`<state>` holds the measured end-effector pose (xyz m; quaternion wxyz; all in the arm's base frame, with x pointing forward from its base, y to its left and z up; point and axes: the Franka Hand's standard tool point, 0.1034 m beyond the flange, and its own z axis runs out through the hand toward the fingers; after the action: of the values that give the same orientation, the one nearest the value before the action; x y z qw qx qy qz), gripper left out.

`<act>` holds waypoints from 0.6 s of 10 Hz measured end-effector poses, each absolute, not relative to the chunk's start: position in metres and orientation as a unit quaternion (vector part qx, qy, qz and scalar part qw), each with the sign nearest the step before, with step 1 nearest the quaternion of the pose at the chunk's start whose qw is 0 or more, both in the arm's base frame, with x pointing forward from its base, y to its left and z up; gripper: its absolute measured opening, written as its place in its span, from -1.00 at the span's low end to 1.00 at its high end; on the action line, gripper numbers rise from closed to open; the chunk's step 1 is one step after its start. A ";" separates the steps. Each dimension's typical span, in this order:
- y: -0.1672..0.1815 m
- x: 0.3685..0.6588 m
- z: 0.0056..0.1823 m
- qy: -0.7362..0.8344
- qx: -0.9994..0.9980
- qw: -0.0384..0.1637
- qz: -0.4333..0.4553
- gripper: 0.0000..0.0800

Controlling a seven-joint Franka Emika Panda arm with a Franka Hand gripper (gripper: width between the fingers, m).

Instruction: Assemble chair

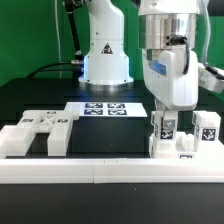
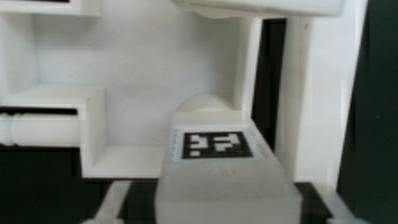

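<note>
Just behind the front rail (image 1: pixel 100 172), at the exterior view's right, the gripper (image 1: pixel 166 121) is clamped on a tagged chair post (image 1: pixel 166 129), with a second tagged post just beside it. A joined frame lies to the left, and the marker board (image 1: pixel 105 108) lies farther back. The plastic looks rigid, light and slick, so it is best pinched on flat faces.

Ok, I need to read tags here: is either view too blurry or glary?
Exterior view: fairly sharp, mild glare on the glossy white robot arm. Wrist view: soft throughout, but the tag on the white plastic bar is legible.
</note>
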<state>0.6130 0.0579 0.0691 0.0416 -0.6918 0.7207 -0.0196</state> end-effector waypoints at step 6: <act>0.057 0.614 0.071 0.663 -0.747 0.039 -0.022 0.51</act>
<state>0.6138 0.0567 0.0714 0.0387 -0.7471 0.6632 -0.0219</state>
